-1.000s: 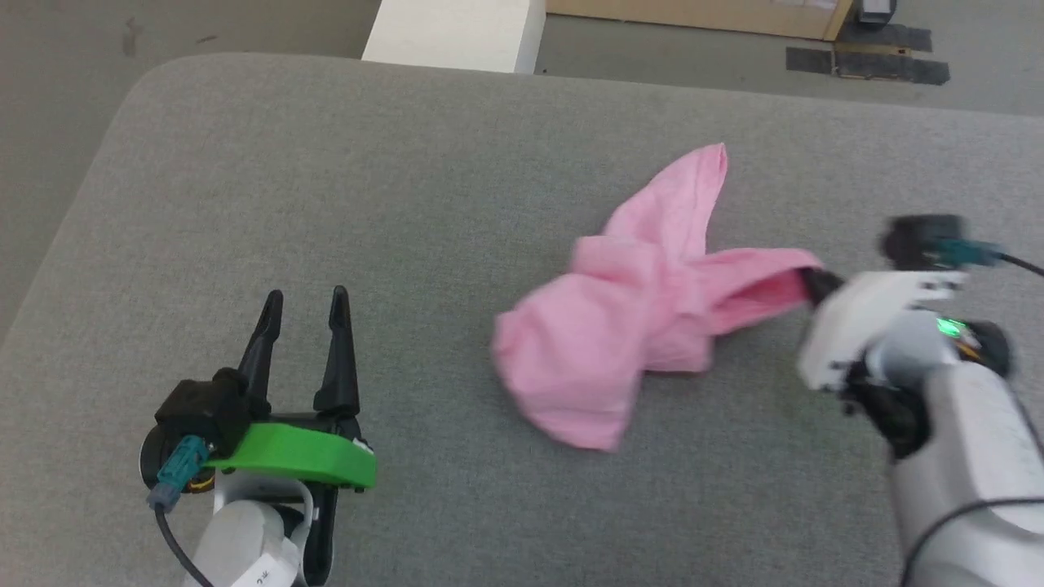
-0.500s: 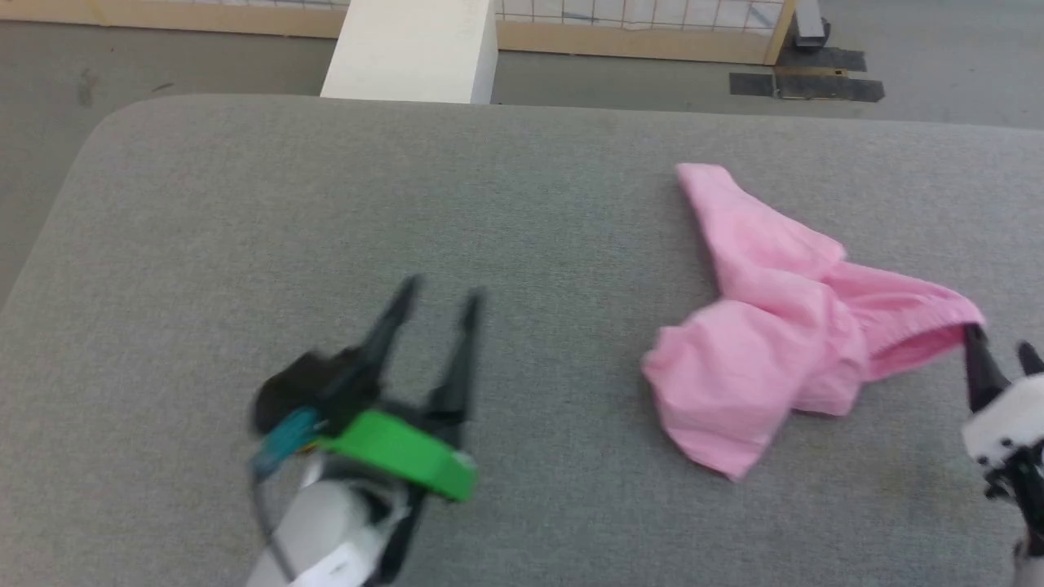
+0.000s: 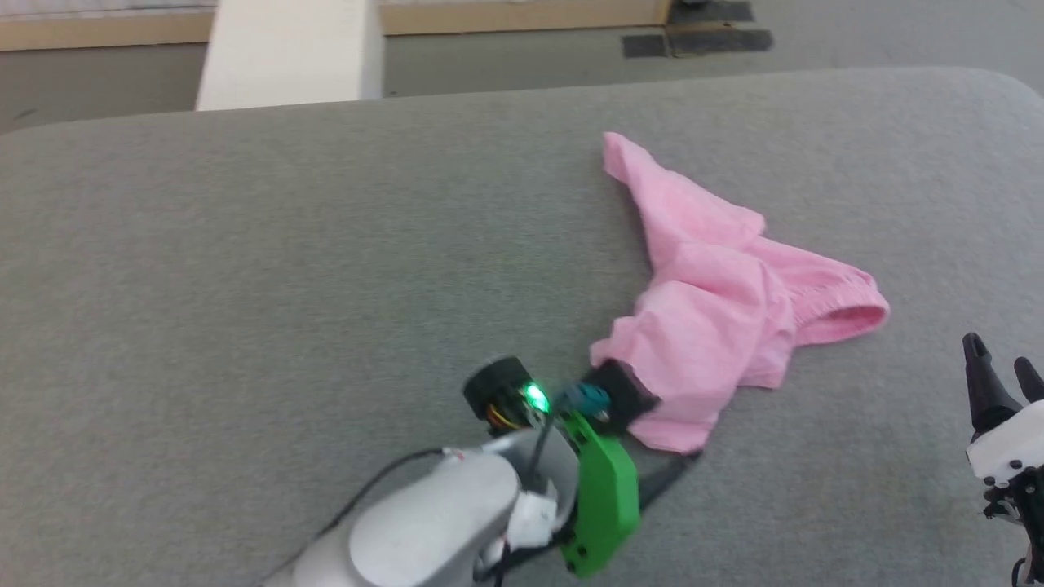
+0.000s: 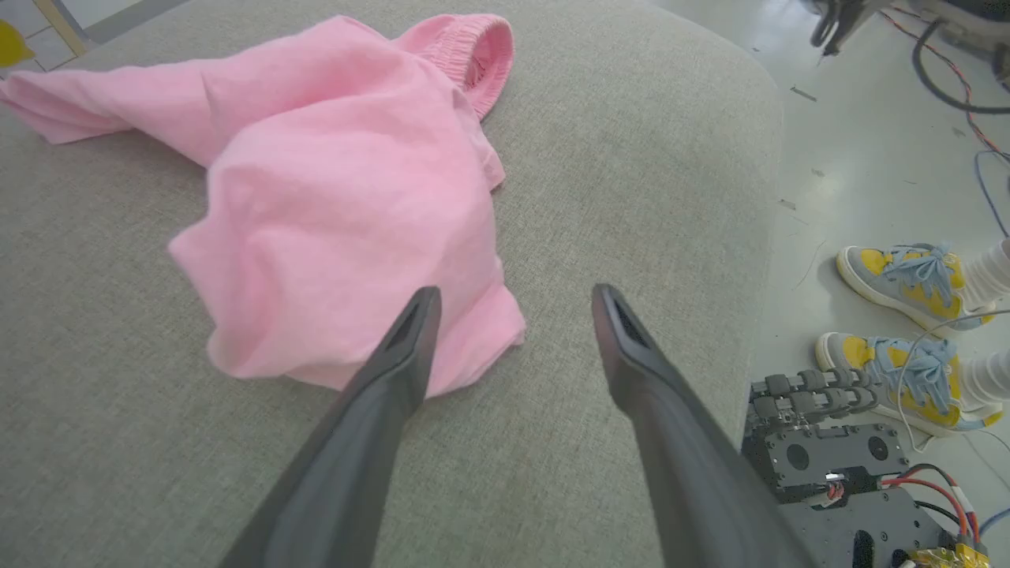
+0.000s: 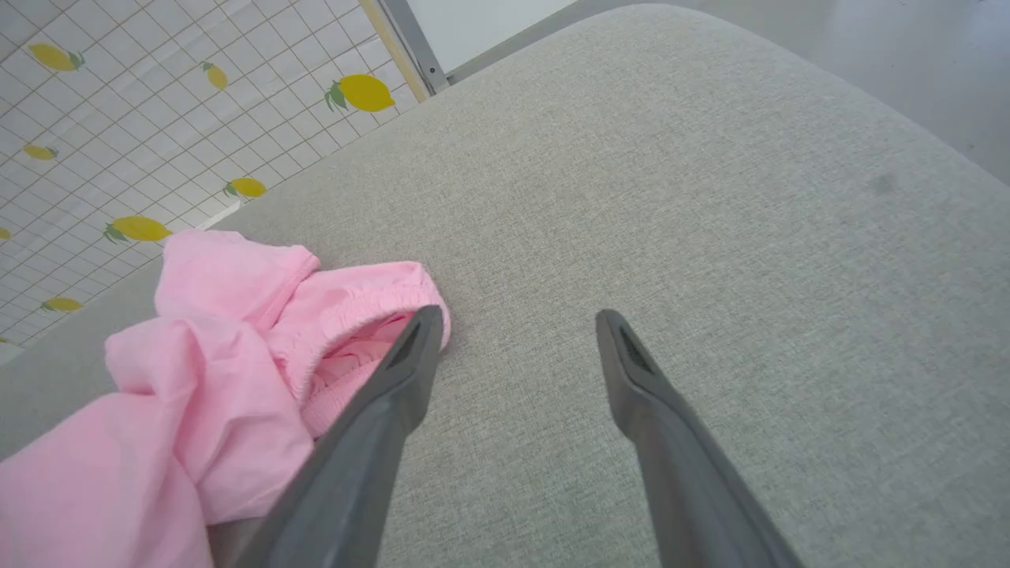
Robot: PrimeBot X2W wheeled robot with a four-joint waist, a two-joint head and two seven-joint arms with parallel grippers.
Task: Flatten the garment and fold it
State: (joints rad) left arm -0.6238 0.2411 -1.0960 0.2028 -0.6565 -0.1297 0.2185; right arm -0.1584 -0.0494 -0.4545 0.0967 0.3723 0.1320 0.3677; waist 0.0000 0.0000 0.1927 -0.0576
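The garment (image 3: 718,293) is a crumpled pink pair of shorts lying on the grey padded surface (image 3: 245,285), right of centre. Its gathered waistband (image 3: 840,306) points right and one leg reaches toward the far edge. My left gripper (image 4: 513,304) is open at the garment's near corner (image 4: 442,355). One finger (image 4: 410,339) is over the cloth, the other over bare surface. My right gripper (image 3: 997,352) is open and holds nothing. It stands apart from the garment, to the right of the waistband (image 5: 371,308).
A white block (image 3: 285,53) stands beyond the surface's far edge, with dark tape on the floor well to the right of it. A person's feet in yellow-and-grey shoes (image 4: 907,276) stand on the floor past the rounded corner, beside robot hardware (image 4: 836,465). A lemon-print panel (image 5: 118,118) lies beyond.
My right gripper opened, let go of the waistband and drew back to the right. My left arm swung right to the garment's near corner. The head camera also shifted.
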